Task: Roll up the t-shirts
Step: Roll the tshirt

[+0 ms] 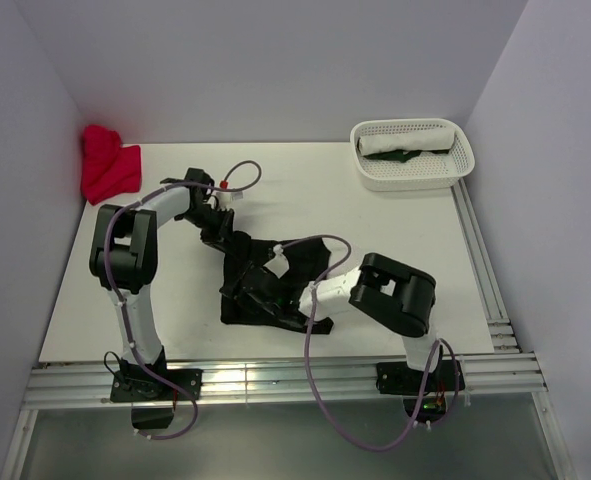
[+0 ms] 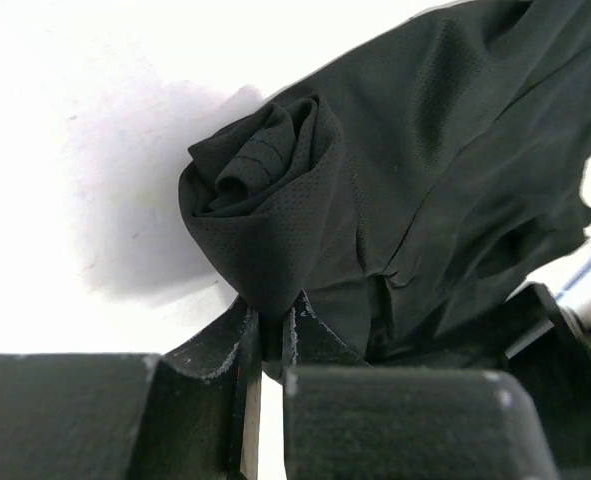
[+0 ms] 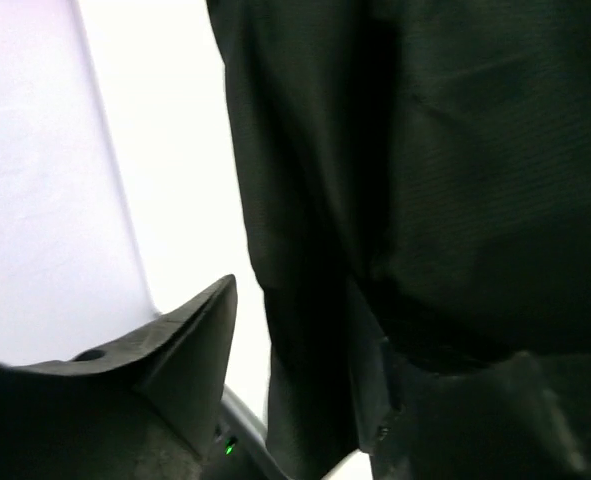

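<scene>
A black t-shirt lies crumpled in the middle of the white table. Its far-left end is rolled into a tight coil. My left gripper sits at that end, and in the left wrist view it is shut on the bottom of the coil. My right gripper rests on the shirt's near-left part. In the right wrist view it is open, with a fold of black cloth between the fingers, against the right one and clear of the left finger. A red t-shirt lies bunched at the far left corner.
A white lattice basket stands at the far right and holds a rolled white cloth and a dark green one. Metal rails run along the table's near and right edges. Grey walls close in on three sides.
</scene>
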Tool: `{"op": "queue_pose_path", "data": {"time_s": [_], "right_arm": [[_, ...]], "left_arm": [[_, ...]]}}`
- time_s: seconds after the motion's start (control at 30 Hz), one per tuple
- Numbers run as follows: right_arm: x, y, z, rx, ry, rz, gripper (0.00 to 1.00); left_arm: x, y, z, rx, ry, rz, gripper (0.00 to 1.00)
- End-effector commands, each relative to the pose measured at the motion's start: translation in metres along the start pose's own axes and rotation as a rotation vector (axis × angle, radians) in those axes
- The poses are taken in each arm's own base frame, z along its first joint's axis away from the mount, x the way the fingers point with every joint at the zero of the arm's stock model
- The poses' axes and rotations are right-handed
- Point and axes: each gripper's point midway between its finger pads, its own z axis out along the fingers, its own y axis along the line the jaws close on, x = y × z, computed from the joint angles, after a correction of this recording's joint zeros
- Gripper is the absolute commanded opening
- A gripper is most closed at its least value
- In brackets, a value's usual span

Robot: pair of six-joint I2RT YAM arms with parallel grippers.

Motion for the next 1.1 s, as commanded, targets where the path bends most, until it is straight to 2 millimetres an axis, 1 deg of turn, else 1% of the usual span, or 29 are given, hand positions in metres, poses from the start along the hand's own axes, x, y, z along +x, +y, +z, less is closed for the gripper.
{"op": "queue_pose_path", "data": {"time_s": [0.0,0.03,0.1,0.13,0.2,0.23,0.3,0.33,0.37,0.43,0.47,0.6,0.63,0.67,0.7,0.77,0.8,0.83,0.87,1.03,1.07], "right_arm": [[-0.011,-0.051,-0.016,0.329,-0.066,-0.203,0.57],[-0.014,-0.050,-0.017,0.353,-0.090,-0.221,0.58],[-0.014,-0.049,-0.023,0.429,-0.094,-0.273,0.59],[-0.018,-0.047,-0.025,0.453,-0.118,-0.296,0.59],[-0.021,-0.039,-0.032,0.513,-0.139,-0.346,0.60],[-0.024,-0.032,-0.038,0.543,-0.149,-0.369,0.60],[-0.027,-0.025,-0.044,0.565,-0.187,-0.413,0.61],[-0.029,-0.012,-0.044,0.556,-0.199,-0.421,0.61],[-0.032,-0.014,-0.048,0.582,-0.211,-0.449,0.61],[-0.032,-0.006,-0.049,0.578,-0.220,-0.480,0.61],[-0.033,0.001,-0.046,0.569,-0.225,-0.485,0.60],[-0.034,0.017,-0.035,0.553,-0.244,-0.529,0.58],[-0.035,0.029,-0.032,0.539,-0.249,-0.538,0.57],[-0.033,0.027,-0.027,0.549,-0.247,-0.556,0.56],[-0.033,0.029,-0.024,0.549,-0.249,-0.565,0.55],[-0.032,0.036,-0.016,0.544,-0.257,-0.589,0.54],[-0.031,0.037,-0.013,0.545,-0.255,-0.598,0.54],[-0.033,0.044,-0.011,0.540,-0.257,-0.603,0.54],[-0.032,0.038,-0.006,0.557,-0.254,-0.614,0.54],[-0.030,0.035,0.004,0.580,-0.240,-0.633,0.54],[-0.029,0.032,0.007,0.586,-0.233,-0.636,0.53]], "left_arm": [[-0.014,-0.002,-0.023,-0.124,-0.034,0.052,0.00],[-0.015,0.000,-0.025,-0.154,-0.035,0.061,0.00],[-0.015,-0.001,-0.024,-0.184,-0.022,0.072,0.00],[-0.014,0.001,-0.024,-0.205,-0.016,0.072,0.00],[-0.011,0.001,-0.022,-0.221,0.002,0.075,0.00],[-0.010,0.002,-0.021,-0.235,0.010,0.074,0.00],[-0.009,0.002,-0.021,-0.241,0.017,0.075,0.00],[-0.010,0.003,-0.021,-0.247,0.017,0.073,0.00],[-0.009,0.002,-0.021,-0.255,0.023,0.076,0.00],[-0.008,0.001,-0.020,-0.258,0.029,0.076,0.00],[-0.007,0.000,-0.019,-0.261,0.033,0.078,0.00],[-0.005,-0.003,-0.014,-0.268,0.046,0.078,0.00],[-0.004,-0.004,-0.013,-0.271,0.050,0.079,0.00],[-0.004,-0.005,-0.012,-0.271,0.049,0.079,0.00],[-0.004,-0.006,-0.012,-0.273,0.052,0.078,0.00],[-0.004,-0.007,-0.011,-0.276,0.054,0.081,0.00],[-0.004,-0.007,-0.010,-0.279,0.056,0.078,0.00],[-0.004,-0.008,-0.009,-0.278,0.058,0.079,0.00],[-0.003,-0.008,-0.009,-0.279,0.061,0.077,0.00],[-0.004,-0.008,-0.007,-0.286,0.066,0.077,0.00],[-0.004,-0.008,-0.007,-0.286,0.068,0.075,0.00]]}}
